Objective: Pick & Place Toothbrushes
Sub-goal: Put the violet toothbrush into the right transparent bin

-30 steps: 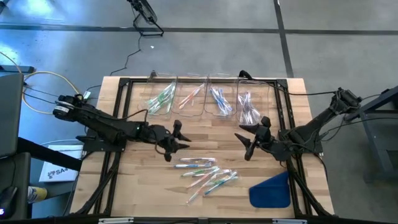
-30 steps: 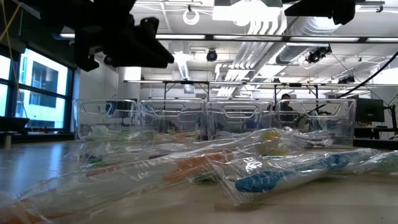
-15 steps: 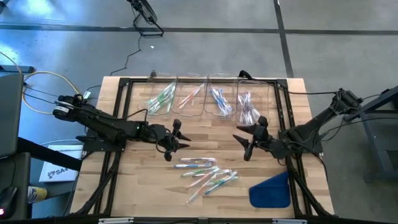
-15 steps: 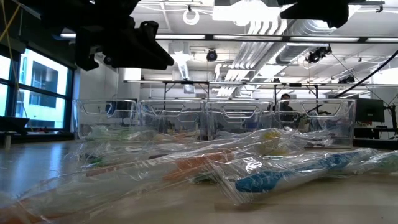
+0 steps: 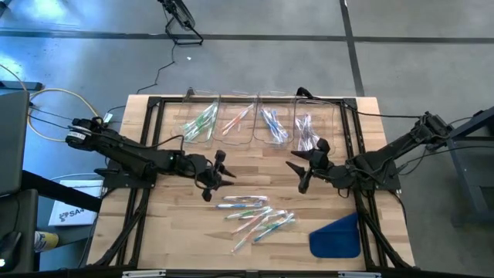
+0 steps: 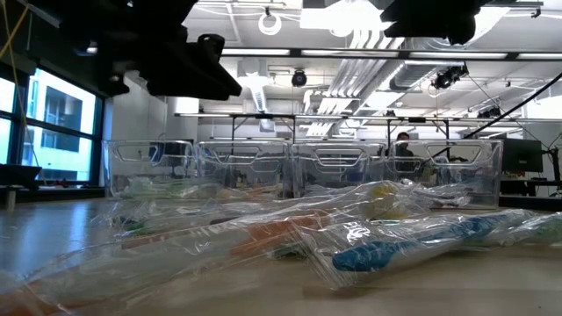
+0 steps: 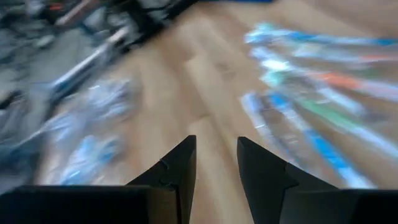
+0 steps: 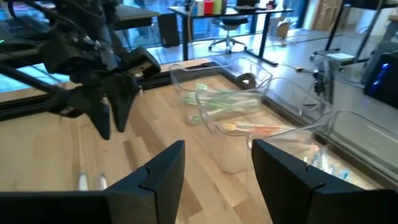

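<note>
The scene is lit brightly and evenly from above; in the low view long ceiling lamps (image 6: 290, 54) are seen glaring white, and daylight enters through a window (image 6: 61, 118). Only faint, soft shadows are cast on the table (image 5: 255, 166) under the arms. Highlights are thrown off the clear bins (image 6: 303, 167) and the wrapped toothbrushes (image 6: 386, 246), which are rendered soft and out of focus close to the low camera. The left wrist view is heavily smeared by motion blur beyond the left gripper (image 7: 216, 158). Ahead of the right gripper (image 8: 217, 163) the picture is sharp, with mild bending at its edges.
</note>
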Motion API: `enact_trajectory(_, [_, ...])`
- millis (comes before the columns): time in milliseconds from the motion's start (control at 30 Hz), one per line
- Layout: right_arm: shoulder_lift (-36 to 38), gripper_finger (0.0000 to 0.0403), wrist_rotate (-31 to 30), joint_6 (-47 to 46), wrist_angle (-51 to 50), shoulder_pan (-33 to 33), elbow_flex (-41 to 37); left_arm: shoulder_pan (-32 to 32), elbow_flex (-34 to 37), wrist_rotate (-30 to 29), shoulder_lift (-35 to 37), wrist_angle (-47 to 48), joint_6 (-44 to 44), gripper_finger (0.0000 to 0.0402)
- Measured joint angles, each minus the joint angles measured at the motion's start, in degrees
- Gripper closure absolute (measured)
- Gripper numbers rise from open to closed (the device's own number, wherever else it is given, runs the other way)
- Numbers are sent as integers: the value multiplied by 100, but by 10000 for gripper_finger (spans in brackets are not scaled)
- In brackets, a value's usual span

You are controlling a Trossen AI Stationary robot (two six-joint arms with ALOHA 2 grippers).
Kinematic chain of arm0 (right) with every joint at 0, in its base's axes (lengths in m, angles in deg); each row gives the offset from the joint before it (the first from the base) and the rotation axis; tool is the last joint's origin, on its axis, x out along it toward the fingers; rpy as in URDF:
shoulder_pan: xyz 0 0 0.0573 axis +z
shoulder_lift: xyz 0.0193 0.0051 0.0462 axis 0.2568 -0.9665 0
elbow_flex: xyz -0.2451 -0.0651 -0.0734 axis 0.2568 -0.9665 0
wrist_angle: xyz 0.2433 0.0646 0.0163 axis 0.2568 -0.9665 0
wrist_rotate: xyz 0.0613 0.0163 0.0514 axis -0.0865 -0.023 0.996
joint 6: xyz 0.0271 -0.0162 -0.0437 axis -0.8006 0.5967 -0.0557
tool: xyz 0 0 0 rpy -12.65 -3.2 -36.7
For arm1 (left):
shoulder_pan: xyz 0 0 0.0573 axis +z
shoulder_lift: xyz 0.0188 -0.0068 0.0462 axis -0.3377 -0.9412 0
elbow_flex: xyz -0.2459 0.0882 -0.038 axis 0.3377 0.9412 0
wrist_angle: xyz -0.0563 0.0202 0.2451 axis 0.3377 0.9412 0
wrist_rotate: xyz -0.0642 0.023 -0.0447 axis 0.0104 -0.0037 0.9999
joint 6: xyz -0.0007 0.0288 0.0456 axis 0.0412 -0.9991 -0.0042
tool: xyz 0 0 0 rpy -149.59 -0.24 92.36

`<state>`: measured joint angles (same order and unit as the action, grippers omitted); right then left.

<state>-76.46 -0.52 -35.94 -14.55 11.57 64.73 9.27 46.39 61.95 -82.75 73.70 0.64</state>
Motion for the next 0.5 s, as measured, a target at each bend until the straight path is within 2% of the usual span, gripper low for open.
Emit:
enact_trajectory(67, [0,222,152,-1,0,-38,0,0,-127,418,0,285,113,290])
enact_trajectory(167, [0,222,330,-41,-2,-94,0,-8,-465,686,0,1139,416,290])
enact_trajectory(300, [0,222,442,-20,-4,-186,0,-5,-880,692,-74,2159,700,291])
enact_trajectory(500, [0,222,443,-61,-51,-303,4,-201,-1444,748,-447,2684,675,291])
